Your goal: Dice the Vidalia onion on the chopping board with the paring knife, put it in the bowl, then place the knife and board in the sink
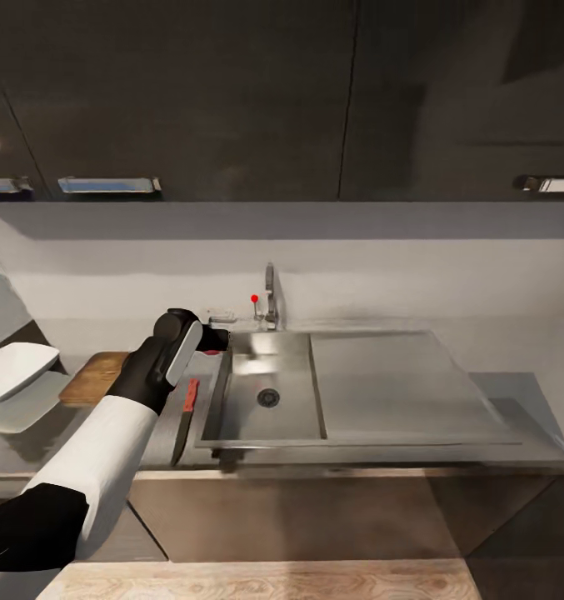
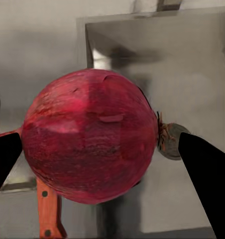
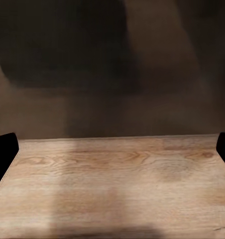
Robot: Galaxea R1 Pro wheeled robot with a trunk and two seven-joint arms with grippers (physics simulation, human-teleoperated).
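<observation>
The left gripper (image 2: pixel 100 149) is closed around the Vidalia onion (image 2: pixel 90 134), above the sink's (image 1: pixel 269 417) rim at its 10 o'clock corner; I think the round, smooth onion could slip from the two fingers and roll back into the basin. The chopping board (image 1: pixel 94 377) waits at 9 o'clock on the dark glossy countertop (image 1: pixel 32 433), with the paring knife (image 1: pixel 185 417) between board and sink and the bowl (image 1: pixel 11 369) beyond. The right gripper's (image 3: pixel 112 149) fingertips stand wide apart, holding nothing, over a pale wooden floor (image 3: pixel 117 184).

The scene was dim and softly rendered. Glare struck the sink (image 1: pixel 269 367) basin at its 12 o'clock wall; metal cabinet handles gleamed. The wrist views looked blurred, with shadowed backgrounds.
</observation>
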